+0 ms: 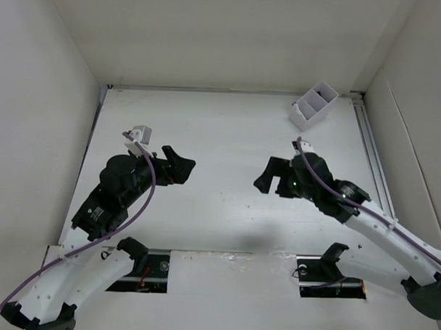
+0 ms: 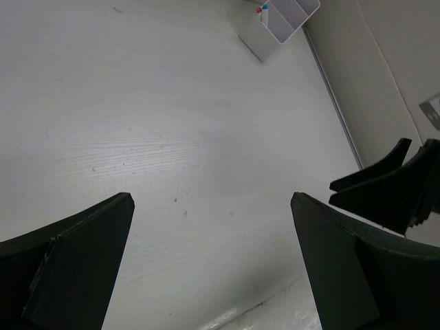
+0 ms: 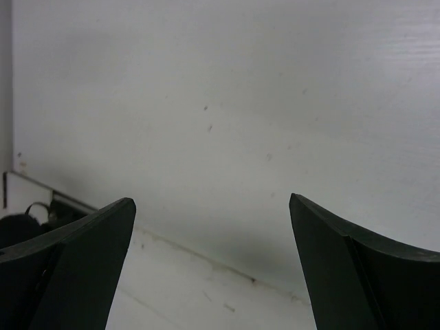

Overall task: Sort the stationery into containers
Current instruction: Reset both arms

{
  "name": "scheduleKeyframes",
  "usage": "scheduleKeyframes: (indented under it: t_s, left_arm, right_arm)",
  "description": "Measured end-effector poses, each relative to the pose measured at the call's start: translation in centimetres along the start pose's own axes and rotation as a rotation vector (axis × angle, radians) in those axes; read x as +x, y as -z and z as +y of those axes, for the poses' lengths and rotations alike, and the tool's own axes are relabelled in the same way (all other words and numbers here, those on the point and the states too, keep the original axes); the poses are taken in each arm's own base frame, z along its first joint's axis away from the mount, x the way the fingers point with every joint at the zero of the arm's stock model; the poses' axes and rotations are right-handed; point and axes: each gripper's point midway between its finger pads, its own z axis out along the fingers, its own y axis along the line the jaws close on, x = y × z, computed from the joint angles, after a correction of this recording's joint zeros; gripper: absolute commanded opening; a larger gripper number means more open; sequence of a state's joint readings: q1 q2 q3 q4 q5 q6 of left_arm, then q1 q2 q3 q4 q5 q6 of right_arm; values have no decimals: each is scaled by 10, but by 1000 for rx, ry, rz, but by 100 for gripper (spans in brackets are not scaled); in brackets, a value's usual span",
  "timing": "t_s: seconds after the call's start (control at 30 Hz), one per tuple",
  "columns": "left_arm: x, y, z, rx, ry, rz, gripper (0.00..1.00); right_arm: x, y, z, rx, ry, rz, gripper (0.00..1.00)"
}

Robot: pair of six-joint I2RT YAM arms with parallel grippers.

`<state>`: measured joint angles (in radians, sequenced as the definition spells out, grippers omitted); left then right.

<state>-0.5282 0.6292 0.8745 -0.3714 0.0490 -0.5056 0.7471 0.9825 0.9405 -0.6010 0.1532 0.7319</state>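
Note:
The white three-compartment box (image 1: 314, 105) stands at the table's far right corner. It also shows in the left wrist view (image 2: 292, 17), with small red and blue tips (image 2: 262, 9) at its left end. No loose stationery shows on the table. My left gripper (image 1: 178, 166) is open and empty, hovering left of centre. My right gripper (image 1: 268, 177) is open and empty, right of centre, facing the left one. Its black fingers (image 2: 385, 180) show at the right edge of the left wrist view.
White walls enclose the table on three sides. A metal rail (image 1: 373, 159) runs along the right edge. Two black mounting plates (image 1: 331, 270) sit in cut-outs at the near edge, with a raised seam (image 3: 206, 265) there.

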Motion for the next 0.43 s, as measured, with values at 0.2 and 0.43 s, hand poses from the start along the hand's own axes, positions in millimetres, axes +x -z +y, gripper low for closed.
scheduleKeyframes:
  t_s: [0.2, 0.43]
  left_arm:
    - [1, -1, 1, -5, -8, 6, 100]
    - [6, -5, 5, -24, -11, 26, 100]
  right_arm:
    - [28, 40, 10, -159, -54, 33, 100]
    - [28, 56, 12, -204, -69, 27, 100]
